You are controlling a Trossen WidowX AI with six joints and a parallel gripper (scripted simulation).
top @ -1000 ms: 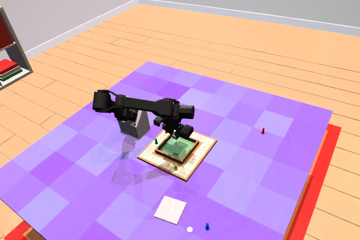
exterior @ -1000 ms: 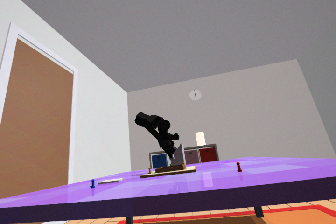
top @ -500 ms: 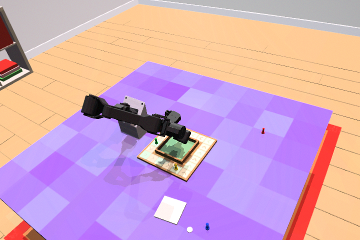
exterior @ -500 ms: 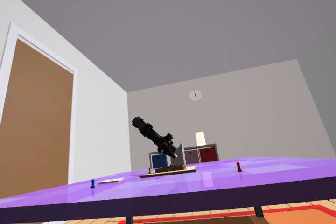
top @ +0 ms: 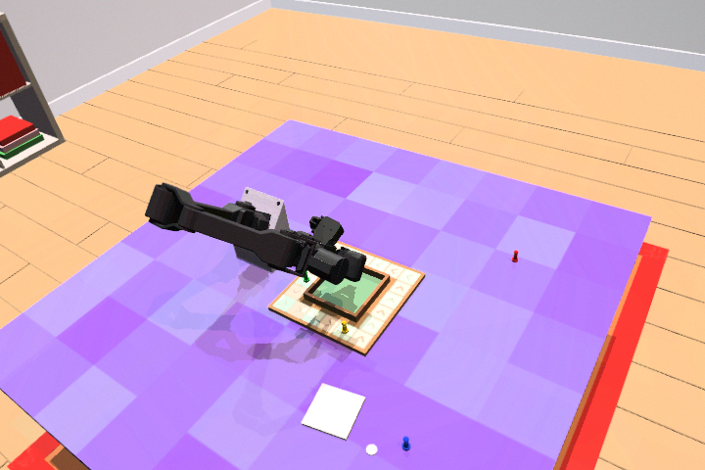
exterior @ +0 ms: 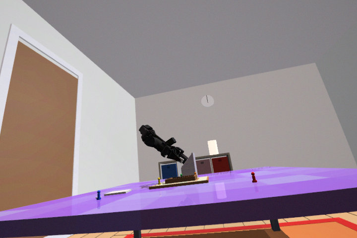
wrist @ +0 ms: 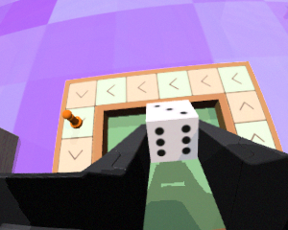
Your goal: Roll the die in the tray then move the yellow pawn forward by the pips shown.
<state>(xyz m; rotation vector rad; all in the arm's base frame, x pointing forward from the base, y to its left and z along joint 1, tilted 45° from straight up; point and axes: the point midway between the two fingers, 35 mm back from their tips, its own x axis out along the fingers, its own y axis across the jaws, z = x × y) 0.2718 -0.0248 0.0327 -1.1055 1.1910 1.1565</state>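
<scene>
My gripper is shut on the white die, which shows six pips on its facing side and three on its upper side. It holds the die above the green-floored tray in the middle of the board. In the top view the arm hides the fingertips and die. The yellow pawn stands upright on the board's front track, near the front corner; it is outside the wrist view. Arrows are printed on the track squares.
A green pawn and an orange pawn stand on the board. A red pawn stands off to the right. A blue pawn, a white disc and a white square are in front.
</scene>
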